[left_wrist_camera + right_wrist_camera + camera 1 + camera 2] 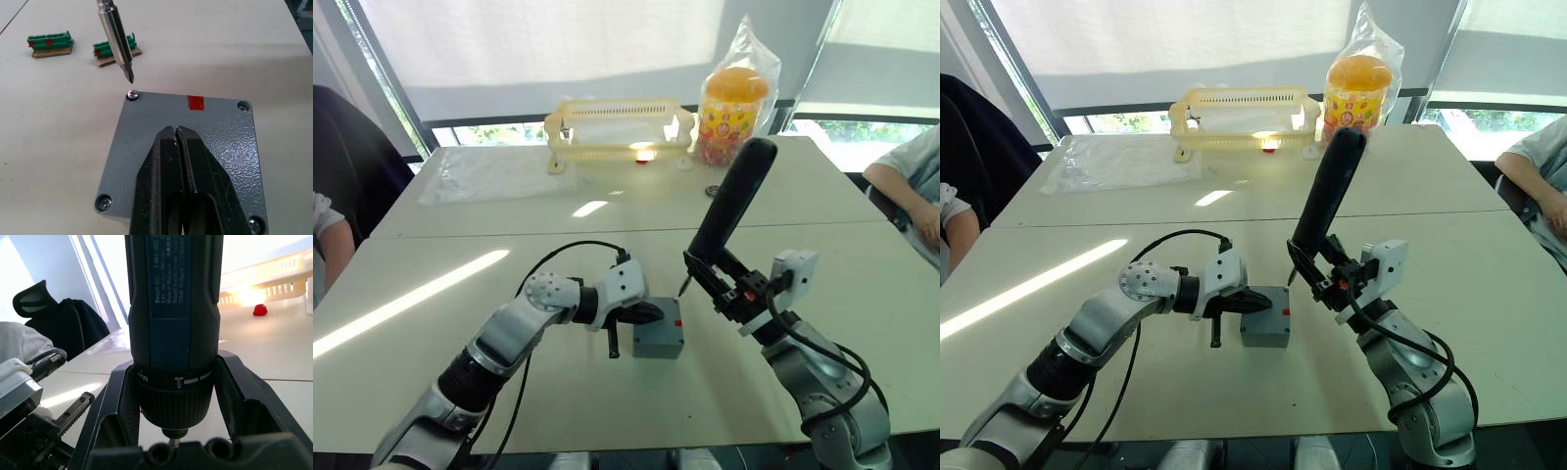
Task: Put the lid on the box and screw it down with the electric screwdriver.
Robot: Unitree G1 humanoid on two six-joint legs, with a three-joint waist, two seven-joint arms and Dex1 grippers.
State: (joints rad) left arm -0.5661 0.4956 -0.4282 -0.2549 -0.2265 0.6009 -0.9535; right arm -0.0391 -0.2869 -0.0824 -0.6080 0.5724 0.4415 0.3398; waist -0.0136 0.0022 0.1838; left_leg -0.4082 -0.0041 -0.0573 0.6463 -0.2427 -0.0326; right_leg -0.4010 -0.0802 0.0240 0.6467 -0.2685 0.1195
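Your left tool (178, 161): fingers pressed together, resting on the lid (215, 142), seated on the box (658, 338) on the tabletop (460, 294). Your right tool (720, 284) clamps the electric screwdriver (732, 201) (bit just above one corner screw (131, 94)). Beyond: two green connectors (50, 43).

A pale yellow plastic basket (619, 127) stood at the far side of the white tabletop (460, 294), a small red object (645, 155) at its front. Beside it sat a bagged orange-lidded snack jar (732, 110), and a clear plastic bag (494, 174) lay flat nearby. Two green connector pieces (49, 43) rested on the tabletop.
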